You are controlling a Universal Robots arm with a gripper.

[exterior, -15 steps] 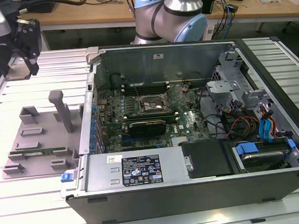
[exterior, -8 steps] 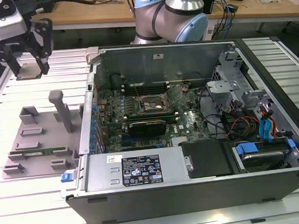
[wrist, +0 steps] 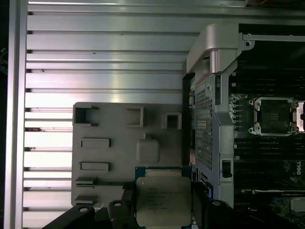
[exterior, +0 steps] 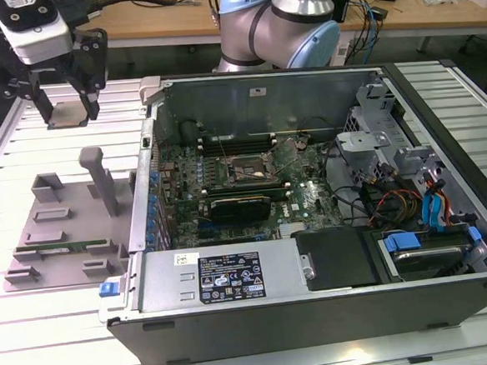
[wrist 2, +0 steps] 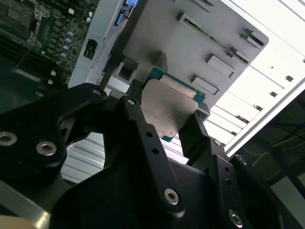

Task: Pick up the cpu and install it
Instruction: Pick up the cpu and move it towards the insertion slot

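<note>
I am holding the cpu [wrist: 163, 200] up off the desk [exterior: 53, 329]. The tool [exterior: 64, 106] is pinching it by two opposite edges, with its metal plate turned toward the wrist in the first wrist view. The chip is hanging outside the computer case [exterior: 246, 95], just beyond the case's side wall and above the grey holder tray [exterior: 63, 237] lying beside the case. The socket [exterior: 247, 167] inside the case is looking bare (my judgement only). For this carry I am aiming for a level chip, a steady pinch, and edges square to the socket.
</note>
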